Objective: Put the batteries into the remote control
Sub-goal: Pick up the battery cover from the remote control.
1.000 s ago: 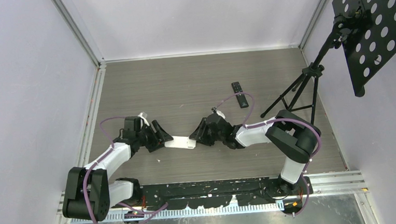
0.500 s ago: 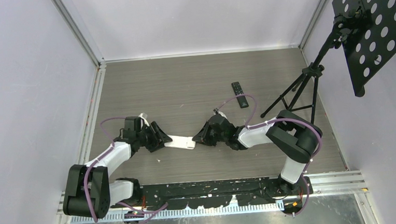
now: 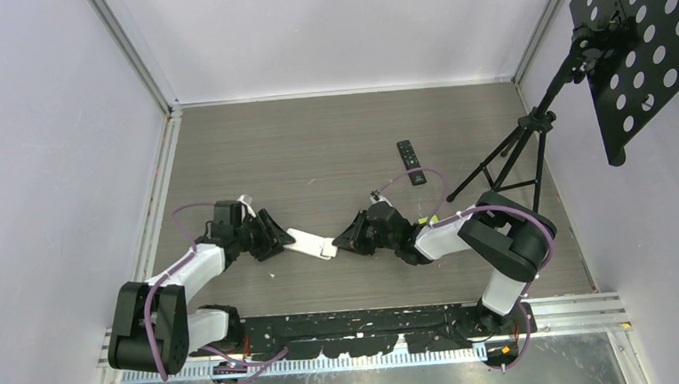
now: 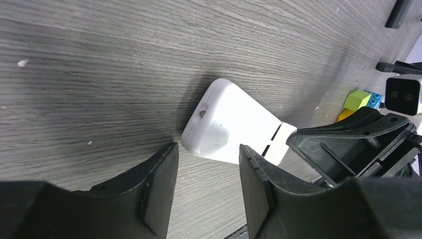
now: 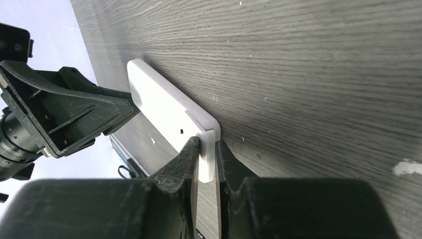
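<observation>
Your right gripper [image 5: 206,149] was clamped on the near end of the white remote control [image 5: 159,102], with one black finger [image 5: 185,162] pressed against each side of its thin, stepped lip. The remote lay flat on the grey wood-grain table [image 5: 323,74], running away toward the upper left. The left gripper [image 5: 74,112] sat at its far end; whether it touched, you couldn't tell. A small white speck [image 5: 410,167] marked the table off to the right.

Glossy white plastic remote [image 5: 159,107] lies on matt grey wood-grain tabletop [image 5: 323,74].
</observation>
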### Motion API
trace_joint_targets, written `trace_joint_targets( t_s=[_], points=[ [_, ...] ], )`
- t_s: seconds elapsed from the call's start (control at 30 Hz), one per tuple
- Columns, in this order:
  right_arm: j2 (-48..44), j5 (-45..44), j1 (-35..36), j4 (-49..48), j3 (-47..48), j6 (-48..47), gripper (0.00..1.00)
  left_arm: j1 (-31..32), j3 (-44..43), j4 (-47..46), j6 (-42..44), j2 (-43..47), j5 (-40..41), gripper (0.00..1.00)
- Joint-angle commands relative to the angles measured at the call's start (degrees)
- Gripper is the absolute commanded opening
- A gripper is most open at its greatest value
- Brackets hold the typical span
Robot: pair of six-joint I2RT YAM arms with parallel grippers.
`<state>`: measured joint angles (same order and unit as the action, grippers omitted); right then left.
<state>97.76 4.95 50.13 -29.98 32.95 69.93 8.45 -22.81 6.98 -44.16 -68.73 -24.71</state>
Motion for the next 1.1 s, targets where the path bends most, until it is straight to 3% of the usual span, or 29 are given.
trace_joint_targets(
  t_s=[0.0, 0.23, 0.37, 0.73, 1.07],
  points=[
    [0.7, 2.6, 0.7, -3.8, -3.1, 1.2, 0.00, 0.2, 2.3, 3.9, 0.3, -0.5, 2.3, 0.50],
    [1.3, 3.5, 0.5, -8.8, -4.1, 5.1, 0.00, 0.2, 2.8, 3.1, 0.0, -0.6, 2.1, 0.50],
    [-1.4, 0.8, 0.5, -6.8, -4.2, 4.2, 0.00, 0.2, 2.7, 2.9, -0.2, -0.4, 2.6, 0.51],
    [-8.3, -2.4, 0.5, -10.4, -5.9, -0.9, 0.01, 0.2, -5.2, 6.7, 2.4, 0.4, 9.4, 0.80],
    [-11.5, -3.8, 0.5, -13.2, -8.5, -0.1, 0.00, 0.1, -7.7, -1.8, 4.6, -5.5, 4.7, 0.85]
  ],
)
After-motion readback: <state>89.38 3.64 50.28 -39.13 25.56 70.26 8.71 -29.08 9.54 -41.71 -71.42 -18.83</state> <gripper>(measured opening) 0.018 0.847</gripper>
